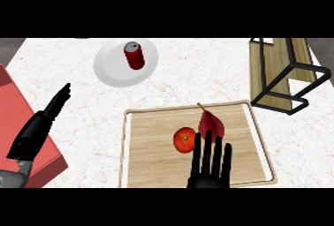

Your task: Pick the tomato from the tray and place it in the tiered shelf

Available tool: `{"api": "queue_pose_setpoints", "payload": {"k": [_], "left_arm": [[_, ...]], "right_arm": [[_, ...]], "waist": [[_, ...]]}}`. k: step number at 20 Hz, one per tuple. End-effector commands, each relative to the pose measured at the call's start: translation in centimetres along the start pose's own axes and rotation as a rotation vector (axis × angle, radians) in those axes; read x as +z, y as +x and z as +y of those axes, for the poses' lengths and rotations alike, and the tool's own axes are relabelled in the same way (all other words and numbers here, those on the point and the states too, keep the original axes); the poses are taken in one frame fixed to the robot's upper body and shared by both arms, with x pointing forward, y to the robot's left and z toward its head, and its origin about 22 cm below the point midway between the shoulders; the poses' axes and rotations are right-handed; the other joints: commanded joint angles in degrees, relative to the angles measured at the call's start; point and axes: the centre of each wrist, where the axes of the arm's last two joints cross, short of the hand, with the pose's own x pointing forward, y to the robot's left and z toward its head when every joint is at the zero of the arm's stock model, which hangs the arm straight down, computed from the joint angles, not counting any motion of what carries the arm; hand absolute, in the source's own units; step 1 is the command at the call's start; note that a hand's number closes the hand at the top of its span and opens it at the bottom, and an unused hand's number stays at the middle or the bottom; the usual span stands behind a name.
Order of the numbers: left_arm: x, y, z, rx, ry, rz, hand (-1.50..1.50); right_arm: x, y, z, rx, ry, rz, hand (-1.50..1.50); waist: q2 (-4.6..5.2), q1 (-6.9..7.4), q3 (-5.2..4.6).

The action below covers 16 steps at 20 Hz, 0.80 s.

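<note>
Right hand (210,170) is hovering over the tray (150,167), fingers (207,150) straight, grasping nothing, just beside the tomato (184,140); left hand (40,126) is resting released at view's left.

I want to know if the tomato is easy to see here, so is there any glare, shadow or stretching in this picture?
Head view: the light is even, with no glare on the tomato and no dark shadow across the tray. Also in the head view, the white plate near the top looks stretched taller than wide, and the right hand only borders the tomato's right side.
</note>
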Motion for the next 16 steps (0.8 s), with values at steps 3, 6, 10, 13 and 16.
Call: {"api": "queue_pose_setpoints", "payload": {"k": [3,6,10,13,16], "left_arm": [[-0.2,-0.6,-1.7,0.015,-0.01,0.012,0.0],[-0.1,-1.8,-2.0,0.016,-0.014,0.016,0.0],[0.0,-0.8,-3.3,0.031,-0.017,0.009,0.0],[0.3,-1.4,-2.3,0.029,-0.018,0.036,0.0],[-1.4,-1.2,-2.2,0.024,-0.007,0.037,0.0]], "right_arm": [[-0.2,2.7,-0.3,0.045,0.022,0.135,-1.5],[0.5,3.0,0.0,0.02,-0.024,0.136,-1.5],[-0.6,3.5,0.3,0.054,-0.074,0.117,-1.5],[-0.3,3.3,0.9,0.04,-0.081,0.119,-1.5],[-1.0,3.6,1.7,0.036,-0.089,0.123,-1.5]], "waist": [[0.38,0.45,-0.62],[0.32,-0.06,-0.65],[0.22,0.27,-0.6],[0.16,-0.11,-0.59],[0.39,-0.46,-0.6]]}}
